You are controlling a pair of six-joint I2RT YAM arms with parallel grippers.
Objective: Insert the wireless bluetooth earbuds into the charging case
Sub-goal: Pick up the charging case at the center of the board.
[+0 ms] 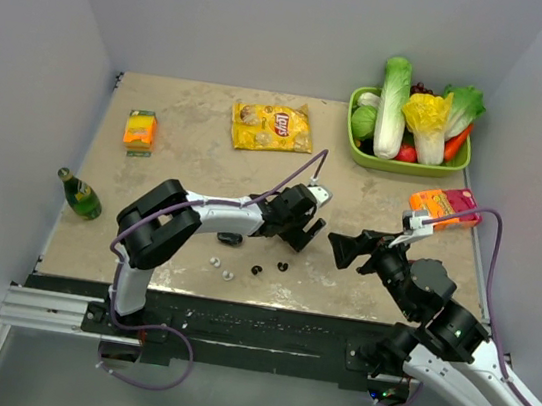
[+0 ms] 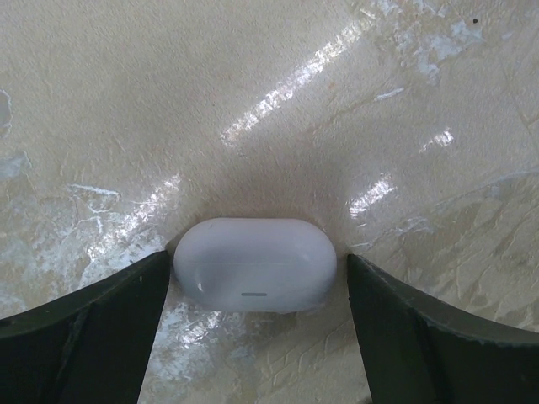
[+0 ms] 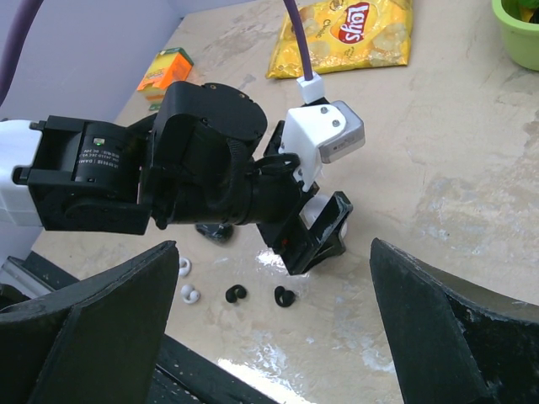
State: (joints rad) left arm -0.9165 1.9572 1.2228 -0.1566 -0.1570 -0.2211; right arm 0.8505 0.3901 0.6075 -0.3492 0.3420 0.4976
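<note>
The charging case (image 2: 254,263) lies flat on the bench (image 1: 185,166), between the two fingers of the left pincer (image 1: 307,233). The fingers stand apart, one at each rounded end. One seems to touch the case and at the other I see a thin gap, so I do not count it as clamped.

I judge the case to be light, hard and very smooth, so it can slip or pop out when it is pressed on its round ends. I would rather take it across the long flat sides, low and in the middle. Its lid looks closed, so I cannot tell what is inside, and it must be opened before anything goes in.

The earbuds (image 3: 236,293) lie outside it, near on the bench, two whitish and two dark. They are tiny and, I think, will roll easily. The right pincer (image 1: 346,246) hangs beside, spread wide and empty.

Far back, the green basket (image 1: 403,165) holds vegetables (image 1: 394,104), which are not part of my job.
</note>
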